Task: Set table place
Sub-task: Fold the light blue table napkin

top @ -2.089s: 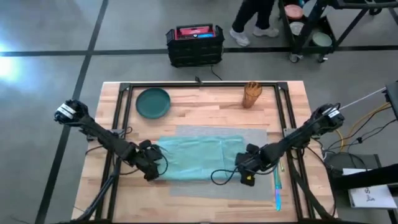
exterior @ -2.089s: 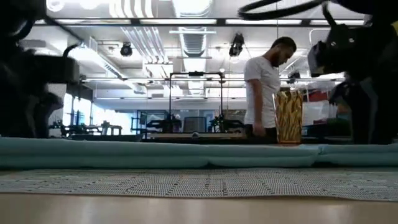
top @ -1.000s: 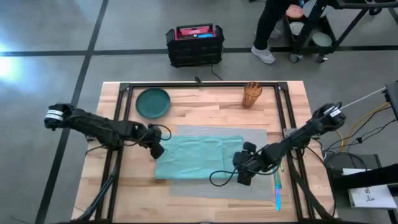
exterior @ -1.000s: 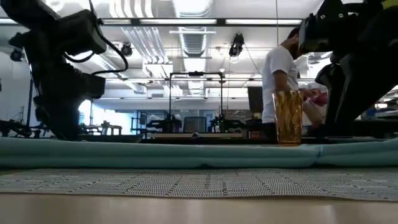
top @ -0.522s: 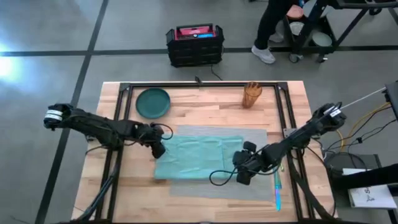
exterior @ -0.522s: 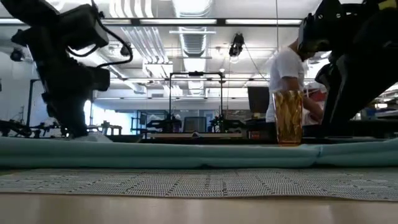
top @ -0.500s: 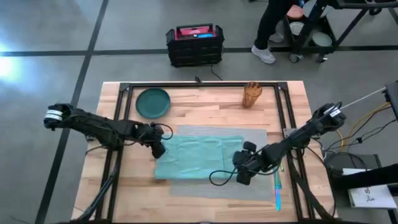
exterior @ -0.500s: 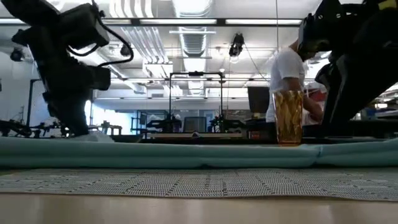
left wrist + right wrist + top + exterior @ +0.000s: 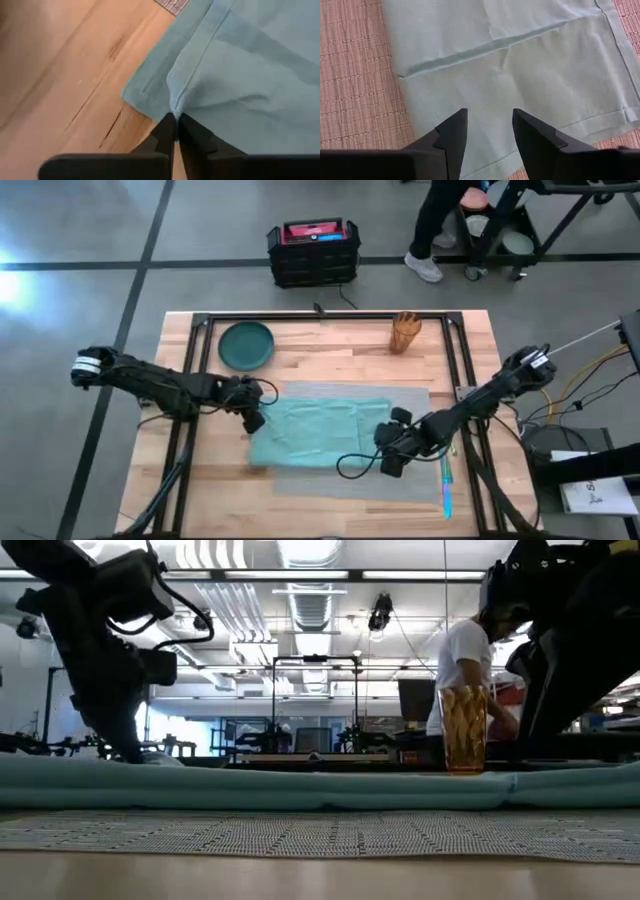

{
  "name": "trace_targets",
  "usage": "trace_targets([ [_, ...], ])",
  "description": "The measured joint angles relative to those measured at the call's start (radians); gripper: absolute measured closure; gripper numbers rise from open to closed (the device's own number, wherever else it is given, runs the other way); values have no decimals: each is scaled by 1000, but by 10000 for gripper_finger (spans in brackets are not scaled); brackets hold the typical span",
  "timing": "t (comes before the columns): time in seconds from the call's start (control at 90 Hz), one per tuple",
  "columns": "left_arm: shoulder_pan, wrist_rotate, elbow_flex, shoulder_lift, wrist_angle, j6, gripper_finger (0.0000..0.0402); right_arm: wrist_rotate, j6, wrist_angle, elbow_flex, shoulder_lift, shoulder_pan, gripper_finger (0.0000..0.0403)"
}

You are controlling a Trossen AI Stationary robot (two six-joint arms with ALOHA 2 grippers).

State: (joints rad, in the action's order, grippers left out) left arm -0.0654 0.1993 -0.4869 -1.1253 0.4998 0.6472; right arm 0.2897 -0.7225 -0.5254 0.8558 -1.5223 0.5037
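Just changed: the left end effector (image 9: 172, 120) has come away from the near left corner of the flat teal cloth napkin (image 9: 318, 434) to its far left corner, where it has settled over the last half-second; its fingers are pinched tight on the napkin's folded hem.
Right arm: the right end effector (image 9: 489, 131) hovers over the napkin's right part as it did a moment ago, fingers spread and holding nothing.
Place: the flat grey woven rectangular placemat (image 9: 410, 402) lies mid-surface under the napkin, showing past the cloth's far, right and near edges.
What it means: judged from the pinch, the cloth is about to be folded or dragged off the placemat; the setting itself is barely begun.
Surface: the large light wooden plank tabletop (image 9: 330, 345) carries everything else, the utensils close beside the placemat's right edge.
Containers: the round dark green plate (image 9: 246, 344) at the far left is bare; the amber ribbed tumbler (image 9: 405, 332) stands upright at the far right, contents not discernible.
Beyond: a person (image 9: 463, 675) stands behind the tumbler in the low view.
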Motion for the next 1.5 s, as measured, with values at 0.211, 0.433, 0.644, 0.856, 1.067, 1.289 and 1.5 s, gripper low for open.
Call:
trace_targets([
  [0.211, 0, 130, -9, 5, 15, 14, 401, 0, 0, 0, -7, 0, 0, 277],
  [0.433, 0, 272, -10, 4, 15, 12, 401, -1, -23, 2, -14, 0, 0, 297],
  [0.644, 0, 276, -10, -21, 15, 12, 399, -1, -29, 4, -16, 0, 0, 313],
  [0.856, 3, 263, -9, -39, 17, -25, 370, -1, -28, 5, -16, 0, 0, 319],
  [1.067, 4, 167, -57, -31, 148, -65, 269, -5, -35, 1, -16, 0, 0, 290],
  [1.289, -116, -149, -129, -1, 195, 4, 186, -23, -10, 44, -16, 2, 0, 257],
  [1.5, -339, -23, -37, -46, -86, 91, 174, -34, 38, 136, -36, -38, 12, 246],
])
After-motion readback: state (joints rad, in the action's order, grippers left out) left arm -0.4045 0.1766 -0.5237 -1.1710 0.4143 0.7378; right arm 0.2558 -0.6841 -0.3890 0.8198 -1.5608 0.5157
